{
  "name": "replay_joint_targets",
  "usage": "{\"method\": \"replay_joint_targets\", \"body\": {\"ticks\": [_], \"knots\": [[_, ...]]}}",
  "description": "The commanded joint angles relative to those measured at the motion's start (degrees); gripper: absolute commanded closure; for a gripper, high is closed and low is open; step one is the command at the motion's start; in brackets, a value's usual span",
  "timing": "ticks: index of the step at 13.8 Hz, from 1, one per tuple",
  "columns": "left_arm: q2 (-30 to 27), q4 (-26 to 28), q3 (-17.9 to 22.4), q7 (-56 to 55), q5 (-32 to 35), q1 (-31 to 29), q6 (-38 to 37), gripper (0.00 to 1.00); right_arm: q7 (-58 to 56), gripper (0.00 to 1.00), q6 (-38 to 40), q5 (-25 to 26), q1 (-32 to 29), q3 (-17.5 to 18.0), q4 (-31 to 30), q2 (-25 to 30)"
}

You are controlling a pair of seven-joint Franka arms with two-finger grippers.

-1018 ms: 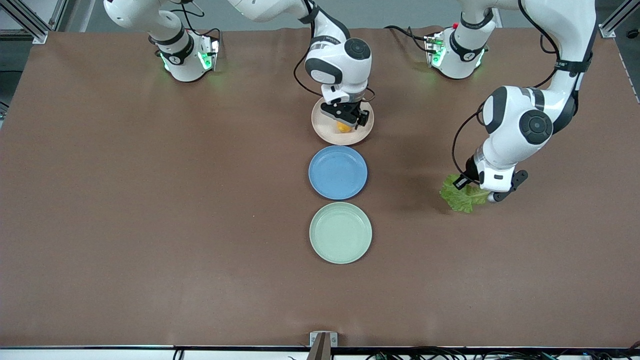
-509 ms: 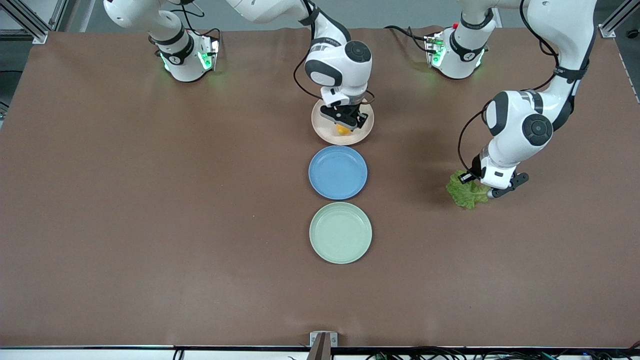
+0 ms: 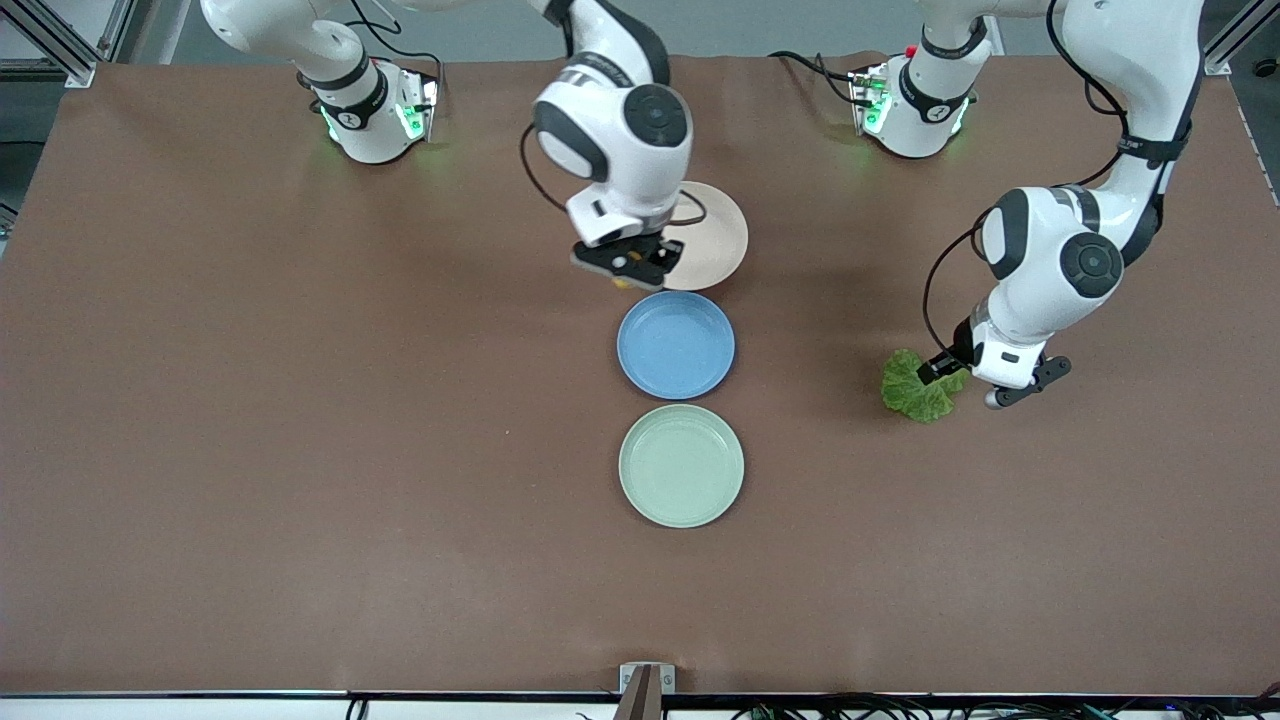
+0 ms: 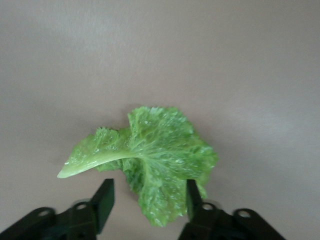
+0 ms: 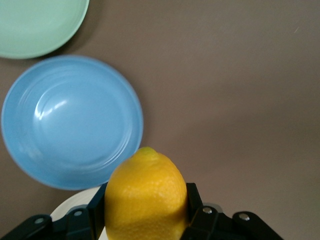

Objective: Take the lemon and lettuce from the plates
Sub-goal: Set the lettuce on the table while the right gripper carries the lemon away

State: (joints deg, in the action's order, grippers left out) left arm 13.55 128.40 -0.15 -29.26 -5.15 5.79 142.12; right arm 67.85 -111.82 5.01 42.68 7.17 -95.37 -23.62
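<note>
My right gripper [image 3: 628,268] is shut on the lemon [image 5: 145,197], a smooth orange-yellow oval, and holds it in the air over the rim of the beige-pink plate [image 3: 715,245] on the side toward the blue plate. That plate is bare. The lettuce [image 3: 917,393], a crinkled green leaf with a pale rib, lies on the brown table toward the left arm's end. My left gripper [image 3: 978,380] hangs low over it, open. In the left wrist view the leaf's [image 4: 150,160] edge reaches between the spread fingers [image 4: 102,200]. The mint green plate [image 3: 681,465] holds nothing.
A blue plate [image 3: 676,345] sits between the beige-pink and mint green plates, all three in a row at mid-table. Brown cloth covers the whole table. The arm bases [image 3: 375,115] stand along the edge farthest from the front camera.
My right gripper has lifted the lemon off the beige-pink plate and carried it toward the right arm's end. My left gripper has opened and the lettuce now lies on the table.
</note>
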Motion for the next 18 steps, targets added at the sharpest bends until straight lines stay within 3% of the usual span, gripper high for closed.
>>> {"method": "replay_joint_targets", "body": {"ticks": [1,5,8,14,18], "knots": [[-1.2,-7.4,-0.3,1.6,-1.2,-2.2,-11.7,0.02,-12.2,0.99,-3.8,-1.1,-9.1,0.9,-12.2,9.1],[-4.9,-18.8,0.1,9.5,-1.0,-3.8,-32.6,0.01,-32.9,0.99,-16.5,-1.1,-22.3,0.9,-24.5,12.3],[-10.5,-24.5,0.1,18.9,-1.0,-6.5,-43.1,0.01,-44.0,0.99,-23.1,-1.1,-30.4,0.9,-28.9,11.6],[-19.9,-25.5,0.6,24.6,0.0,-6.9,-47.8,0.01,-52.5,0.98,-27.7,-1.1,-37.7,1.0,-35.0,11.4],[-20.4,-29.5,0.6,24.9,0.0,-6.9,-49.1,0.01,-56.9,0.98,-37.7,-1.1,-40.2,1.0,-41.5,11.2]]}}
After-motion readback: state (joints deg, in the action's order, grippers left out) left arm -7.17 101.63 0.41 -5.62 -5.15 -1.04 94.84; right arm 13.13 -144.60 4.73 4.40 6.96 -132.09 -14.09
